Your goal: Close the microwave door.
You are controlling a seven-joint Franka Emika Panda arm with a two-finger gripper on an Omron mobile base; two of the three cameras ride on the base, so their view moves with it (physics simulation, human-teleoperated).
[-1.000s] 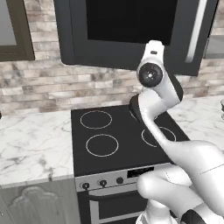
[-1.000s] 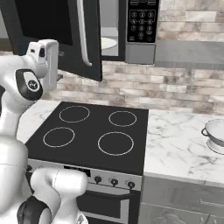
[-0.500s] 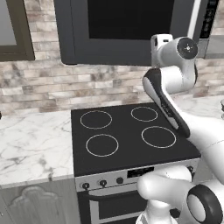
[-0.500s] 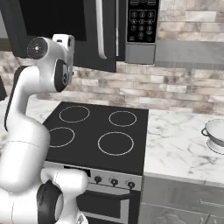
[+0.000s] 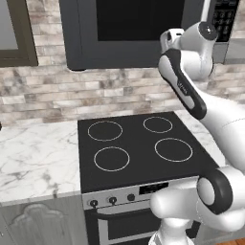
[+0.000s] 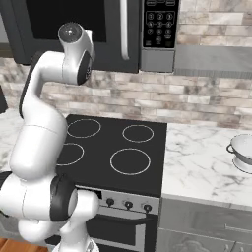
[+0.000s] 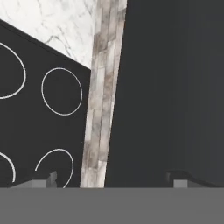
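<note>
1. Step in hand, as I judge it: the last of the push. The wide dark grey microwave door with black glass window (image 5: 139, 28) runs across the top of the left base view; in the right base view it looks nearly flush with the large grey microwave box (image 6: 157, 29). Whether a gap remains I cannot tell.
2. The door's long pale grey vertical bar handle (image 6: 124, 29) stands top centre of the right base view, just left of the black button keypad (image 6: 158, 23).
3. The white arm's hand end is up at the door's lower right part, upper right of the left base view. In the hand view a flat dark grey surface covers the right half, likely the door face, very close.
4. Gripper (image 7: 111, 183): only two small dark tips at the bottom edge of the hand view, well apart, nothing between them. Jaws look spread and empty.
5. Next move, judged: a short press straight into the door until it seats, then back off.
6. Around:
   - black four-ring stove (image 5: 139, 148), centre, below the microwave
   - white marble counter (image 5: 33, 158) on both sides
   - grey-brown brick backsplash (image 5: 95, 95)
   - white metal colander (image 6: 242, 151), right edge of the right base view
   - dark-framed wall cabinet door (image 5: 16, 33), upper left of the left base view
7. Nothing stands between hand and door. The stove and colander sit well below.
</note>
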